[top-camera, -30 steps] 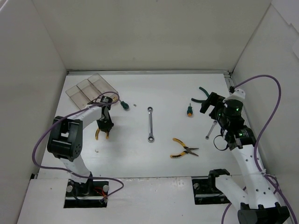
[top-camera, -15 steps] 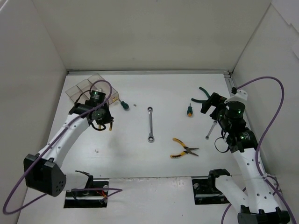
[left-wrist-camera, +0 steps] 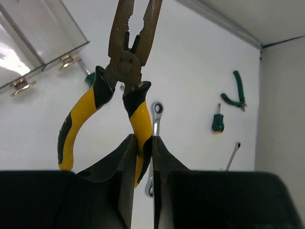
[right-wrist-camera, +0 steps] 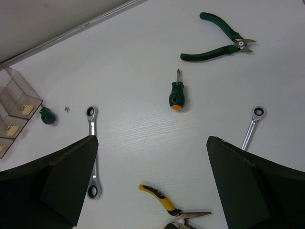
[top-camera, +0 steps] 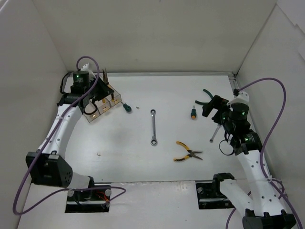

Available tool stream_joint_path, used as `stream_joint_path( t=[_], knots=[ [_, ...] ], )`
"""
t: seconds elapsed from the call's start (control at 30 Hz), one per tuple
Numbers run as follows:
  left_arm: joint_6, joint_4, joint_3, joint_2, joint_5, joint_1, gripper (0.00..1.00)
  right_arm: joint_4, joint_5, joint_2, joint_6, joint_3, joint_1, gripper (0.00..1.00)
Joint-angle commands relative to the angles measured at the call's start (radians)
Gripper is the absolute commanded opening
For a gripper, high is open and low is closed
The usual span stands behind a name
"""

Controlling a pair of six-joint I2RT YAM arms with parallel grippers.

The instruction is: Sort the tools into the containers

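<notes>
My left gripper (top-camera: 102,88) is shut on one handle of the yellow-handled pliers (left-wrist-camera: 125,62) and holds them in the air, nose up, over the clear containers (top-camera: 108,102); the containers also show in the left wrist view (left-wrist-camera: 38,33). My right gripper (top-camera: 213,106) is open and empty above the table's right side. On the table lie a silver wrench (top-camera: 153,127), yellow needle-nose pliers (top-camera: 187,152), an orange-green screwdriver (top-camera: 193,113), dark green pliers (top-camera: 206,97), a second wrench (top-camera: 215,132) and a green screwdriver (top-camera: 127,107).
White walls enclose the table on the left, back and right. A small speck (top-camera: 137,107) lies beside the green screwdriver. In the right wrist view the fingers (right-wrist-camera: 62,181) stand wide apart over the needle-nose pliers (right-wrist-camera: 174,210) and the middle wrench (right-wrist-camera: 92,152).
My left gripper has lifted the yellow-handled pliers off the table and swung them back to above the containers. The right arm has barely moved.
</notes>
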Motion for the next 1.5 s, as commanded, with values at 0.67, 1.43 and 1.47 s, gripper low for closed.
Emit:
stream_joint_path(
  t=[0.67, 1.43, 1.47],
  knots=[
    [-0.475, 1.082, 0.045, 0.435, 0.187, 0.172, 0.00, -0.016, -0.045, -0.151, -0.049, -0.022, -0.006, 0.98],
    [-0.542, 1.081, -0.032, 0.607, 0.158, 0.219, 0.10, -0.046, 0.026, -0.140, -0.079, -0.024, -0.006, 0.98],
    [-0.538, 1.075, -0.032, 0.607, 0.159, 0.219, 0.11, -0.047, 0.026, -0.136, -0.077, -0.022, -0.006, 0.98]
  ],
)
